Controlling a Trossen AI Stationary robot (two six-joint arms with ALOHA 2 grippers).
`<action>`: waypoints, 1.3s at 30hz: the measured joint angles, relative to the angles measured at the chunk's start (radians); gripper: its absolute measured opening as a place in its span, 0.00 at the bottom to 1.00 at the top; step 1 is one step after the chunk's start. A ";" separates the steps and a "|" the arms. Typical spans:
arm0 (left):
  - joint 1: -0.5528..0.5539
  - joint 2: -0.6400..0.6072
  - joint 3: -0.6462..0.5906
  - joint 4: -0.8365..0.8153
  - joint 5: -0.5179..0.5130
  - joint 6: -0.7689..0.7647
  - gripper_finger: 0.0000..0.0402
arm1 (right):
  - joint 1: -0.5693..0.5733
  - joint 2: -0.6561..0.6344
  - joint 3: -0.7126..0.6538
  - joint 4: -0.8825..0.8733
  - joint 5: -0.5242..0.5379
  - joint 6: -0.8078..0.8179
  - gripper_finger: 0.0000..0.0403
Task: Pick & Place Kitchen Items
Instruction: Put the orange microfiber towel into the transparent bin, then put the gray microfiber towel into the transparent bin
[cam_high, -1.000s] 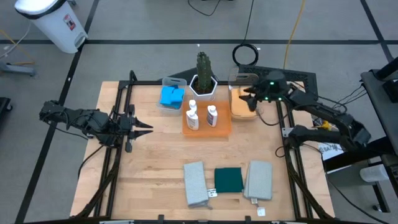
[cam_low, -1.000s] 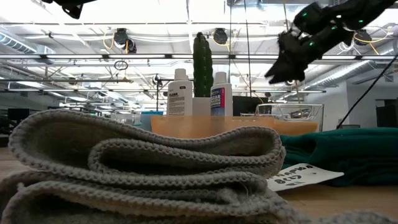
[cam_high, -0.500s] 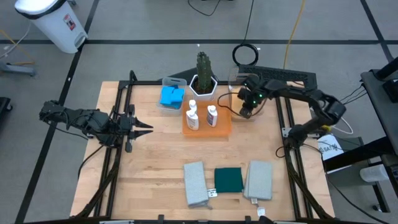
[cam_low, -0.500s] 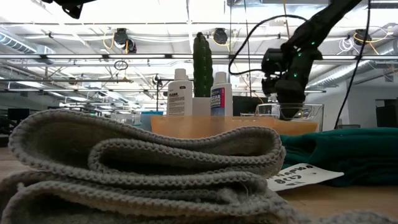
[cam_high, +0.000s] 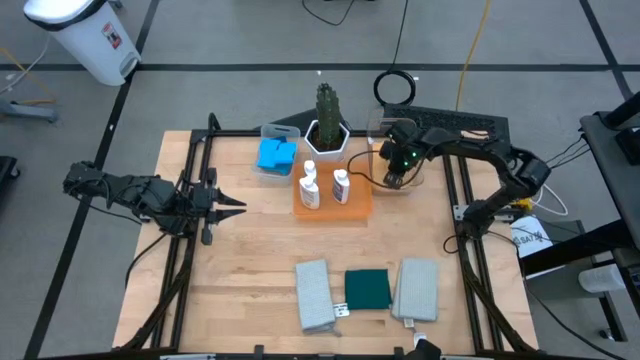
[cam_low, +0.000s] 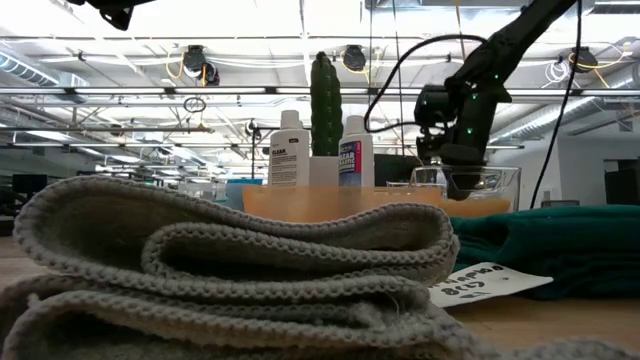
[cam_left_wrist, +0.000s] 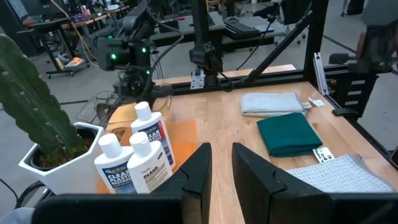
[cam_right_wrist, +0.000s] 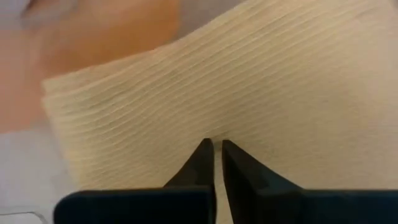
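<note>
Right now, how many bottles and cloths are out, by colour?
White bottles: 2
Grey cloths: 2
Green cloth: 1
Orange cloth: 1, in the bin under the right gripper
Total: 6
The left gripper waits far left.

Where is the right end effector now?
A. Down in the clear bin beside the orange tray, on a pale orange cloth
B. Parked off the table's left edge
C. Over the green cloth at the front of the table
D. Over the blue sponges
A: the right end effector reaches into the clear bin beside the tray, its tips on the orange cloth.
</note>
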 joint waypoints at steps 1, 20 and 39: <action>0.000 0.000 0.000 0.000 0.000 0.000 0.17 | -0.001 -0.017 0.004 -0.003 0.001 0.002 0.01; 0.000 0.000 0.000 0.000 0.000 0.000 0.17 | 0.485 -0.539 -0.129 0.290 -0.006 0.241 0.00; 0.000 0.000 0.000 0.000 0.000 0.000 0.17 | 1.038 -0.772 -0.411 0.648 0.317 0.236 0.00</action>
